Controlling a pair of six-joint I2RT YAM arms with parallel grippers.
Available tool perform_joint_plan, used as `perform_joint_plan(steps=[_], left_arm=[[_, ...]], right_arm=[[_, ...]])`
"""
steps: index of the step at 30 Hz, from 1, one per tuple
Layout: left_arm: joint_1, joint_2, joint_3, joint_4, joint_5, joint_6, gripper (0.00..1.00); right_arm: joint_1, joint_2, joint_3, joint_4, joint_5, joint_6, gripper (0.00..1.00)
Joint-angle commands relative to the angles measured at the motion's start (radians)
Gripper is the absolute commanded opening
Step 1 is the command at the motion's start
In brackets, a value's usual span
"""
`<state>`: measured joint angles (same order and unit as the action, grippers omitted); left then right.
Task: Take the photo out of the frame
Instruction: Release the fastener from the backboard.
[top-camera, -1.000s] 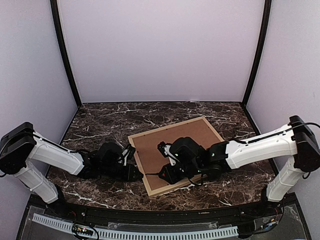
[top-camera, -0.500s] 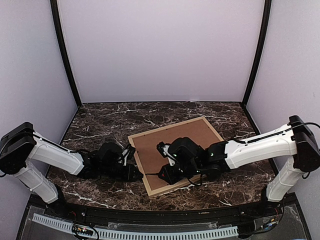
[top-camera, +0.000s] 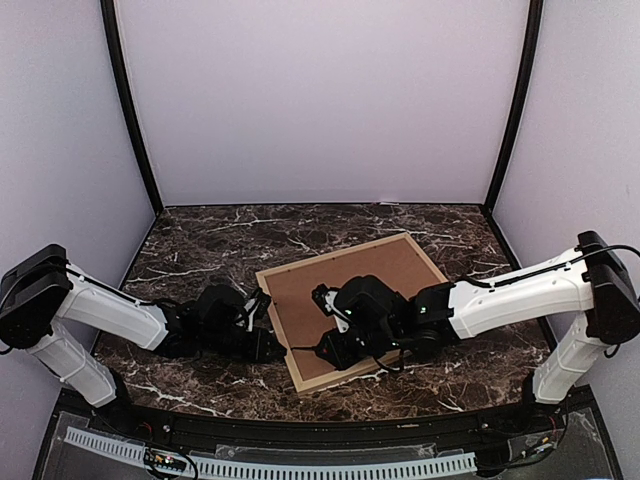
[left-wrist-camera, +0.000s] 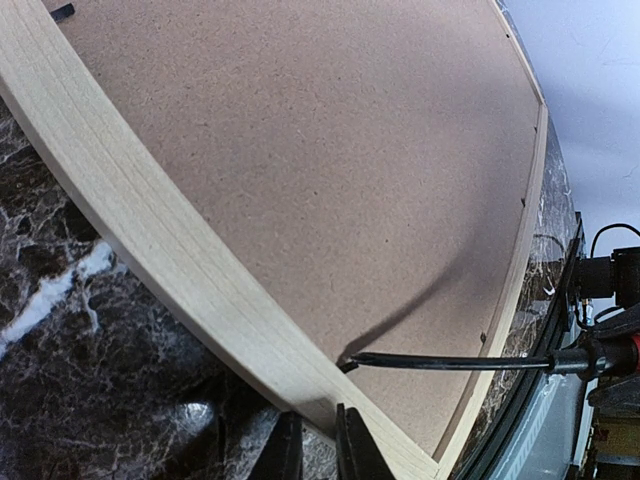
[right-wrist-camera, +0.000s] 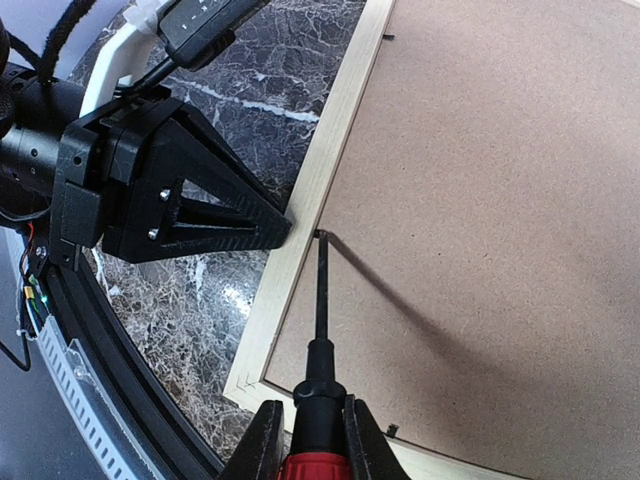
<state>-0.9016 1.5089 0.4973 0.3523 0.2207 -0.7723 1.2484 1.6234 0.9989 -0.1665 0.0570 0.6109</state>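
The light wood frame (top-camera: 333, 378) lies face down on the marble table, with the brown backing board (top-camera: 375, 268) filling it. The photo is hidden under the board. My right gripper (right-wrist-camera: 305, 445) is shut on a red-handled screwdriver (right-wrist-camera: 320, 300). Its tip rests on a small metal tab (right-wrist-camera: 320, 233) at the frame's left inner edge (right-wrist-camera: 322, 170). My left gripper (left-wrist-camera: 318, 448) is shut and empty. Its fingertips (left-wrist-camera: 350, 450) press against the outer side of the same rail (left-wrist-camera: 150, 230), right beside the screwdriver shaft (left-wrist-camera: 450, 362).
More small metal tabs (right-wrist-camera: 392, 431) sit along the frame's inner edges. The black table rim (right-wrist-camera: 120, 400) runs close to the frame's near corner. Dark marble table (top-camera: 200, 250) lies to the left and behind the frame, and purple walls enclose it.
My right gripper has slid a little left with the screwdriver, its tip still at the left rail. The left arm and the frame have not moved.
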Motion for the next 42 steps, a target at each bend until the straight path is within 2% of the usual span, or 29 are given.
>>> perform_joint_plan(steps=[1,22,42], left_arm=[[-0.013,0.030,0.007,-0.010,-0.022,0.013,0.13],[-0.013,0.026,0.003,-0.014,-0.023,0.018,0.13],[-0.015,-0.019,-0.023,-0.033,-0.054,-0.003,0.13]], right_arm=[[0.076,0.030,0.063,0.228,-0.239,-0.010,0.00],[0.114,0.067,0.115,0.244,-0.301,-0.033,0.00],[0.117,0.019,0.087,0.223,-0.234,-0.045,0.00]])
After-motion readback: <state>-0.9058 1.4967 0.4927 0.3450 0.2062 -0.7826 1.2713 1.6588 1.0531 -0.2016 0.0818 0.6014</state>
